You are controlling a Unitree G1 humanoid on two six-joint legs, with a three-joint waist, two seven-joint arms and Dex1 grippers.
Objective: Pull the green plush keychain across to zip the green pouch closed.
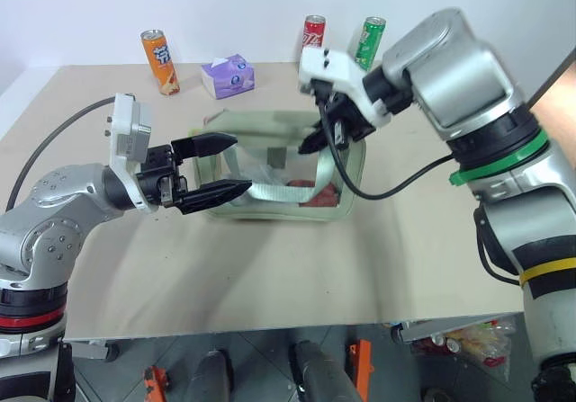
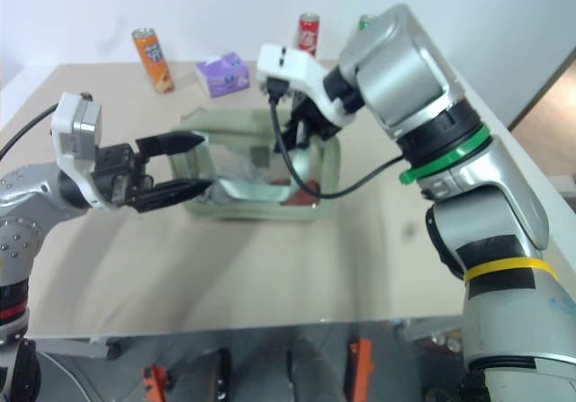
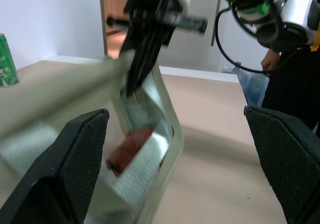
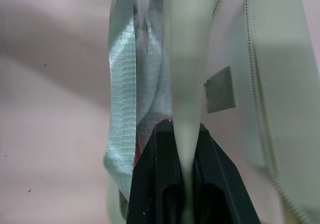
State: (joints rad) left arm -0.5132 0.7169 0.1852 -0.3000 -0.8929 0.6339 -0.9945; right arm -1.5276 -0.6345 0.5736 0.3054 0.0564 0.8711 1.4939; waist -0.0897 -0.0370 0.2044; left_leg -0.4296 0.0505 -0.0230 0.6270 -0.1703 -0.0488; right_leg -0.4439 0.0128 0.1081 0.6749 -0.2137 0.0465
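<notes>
Surface: a beige tabletop under my arms, with a white wall behind its far edge.
Far edge: an orange can, a purple tissue pack, a red can and a green can stand in a loose row, well apart from my grippers.
Container: the green pouch lies mid-table, clear window facing me; something red shows through the window.
Keychain: I cannot make out the green plush keychain.
Right gripper: my fingers are pinched together on a pale green fabric edge at the pouch's top right end.
Left gripper: spread wide, holding nothing, at the pouch's left end, tips pointing toward my right gripper.
</notes>
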